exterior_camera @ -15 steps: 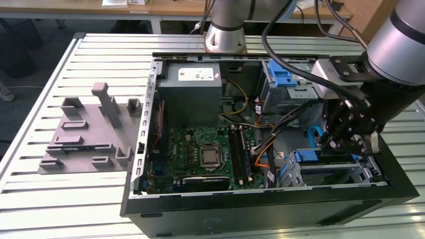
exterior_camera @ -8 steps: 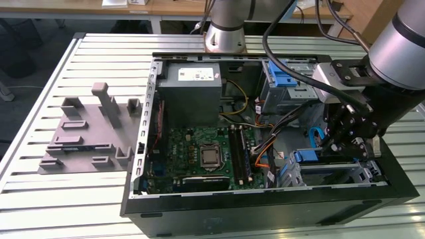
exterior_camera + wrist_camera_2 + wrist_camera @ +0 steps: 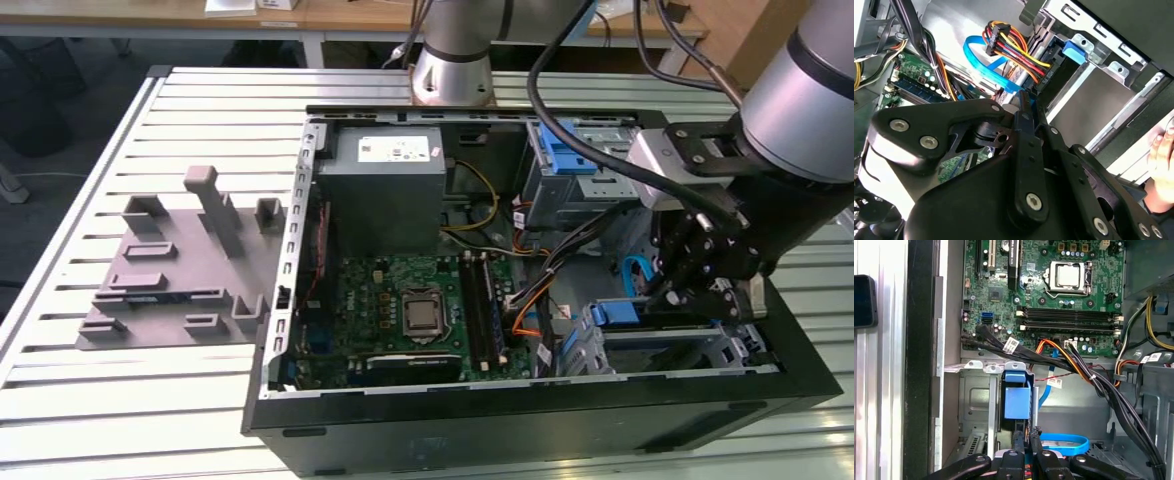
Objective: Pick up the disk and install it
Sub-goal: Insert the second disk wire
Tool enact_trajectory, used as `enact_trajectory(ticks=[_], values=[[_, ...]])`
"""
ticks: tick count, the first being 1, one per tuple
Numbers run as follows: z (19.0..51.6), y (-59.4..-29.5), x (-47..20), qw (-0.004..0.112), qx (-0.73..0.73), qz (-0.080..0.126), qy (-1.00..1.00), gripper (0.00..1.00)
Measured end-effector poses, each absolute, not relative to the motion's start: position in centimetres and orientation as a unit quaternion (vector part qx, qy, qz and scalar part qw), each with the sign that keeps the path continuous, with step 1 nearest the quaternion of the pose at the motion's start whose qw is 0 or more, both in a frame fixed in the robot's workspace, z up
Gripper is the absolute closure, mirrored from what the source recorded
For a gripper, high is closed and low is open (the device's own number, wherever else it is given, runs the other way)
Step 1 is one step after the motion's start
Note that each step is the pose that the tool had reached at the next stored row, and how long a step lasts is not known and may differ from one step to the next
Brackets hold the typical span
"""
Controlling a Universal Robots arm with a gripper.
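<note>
Where the arm reaches: it bends down over the open computer case (image 3: 534, 425), wrist low above the corner drive cage (image 3: 694, 350) and farthest from the power supply (image 3: 387, 185).
Fingers: in both wrist views the gripper (image 3: 1025, 434) (image 3: 1024, 100) shows its fingers drawn together with barely a gap. The tips sit right at the disk's blue end, and I cannot tell whether they pinch it.
Disk: the disk (image 3: 1017, 401) stands on edge inside the case's drive cage, next to the motherboard (image 3: 1054, 295).
Disk heading: its narrow blue carrier end faces the first wrist camera. Its long axis runs into the cage, and the rest is hidden.
Around it: a black cable bundle (image 3: 1079, 365) crosses just above the cage and a blue cable (image 3: 1064, 442) loops beside the fingers.
Outside the case: a grey fixture (image 3: 174, 270) lies on the counter (image 3: 134, 400), and a person's hand (image 3: 1163, 150) is at the case's edge.
</note>
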State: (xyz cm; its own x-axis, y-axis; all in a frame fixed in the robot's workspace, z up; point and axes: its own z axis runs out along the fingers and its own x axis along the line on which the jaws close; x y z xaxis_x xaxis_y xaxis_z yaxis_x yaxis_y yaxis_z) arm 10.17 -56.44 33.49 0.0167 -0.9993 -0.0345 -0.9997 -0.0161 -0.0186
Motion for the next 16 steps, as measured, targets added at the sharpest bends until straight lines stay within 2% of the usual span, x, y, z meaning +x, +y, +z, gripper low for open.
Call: enact_trajectory(ticks=[16], values=[[33.37,-56.55,10.18,0.019,-0.712,0.006,0.701,0.84]])
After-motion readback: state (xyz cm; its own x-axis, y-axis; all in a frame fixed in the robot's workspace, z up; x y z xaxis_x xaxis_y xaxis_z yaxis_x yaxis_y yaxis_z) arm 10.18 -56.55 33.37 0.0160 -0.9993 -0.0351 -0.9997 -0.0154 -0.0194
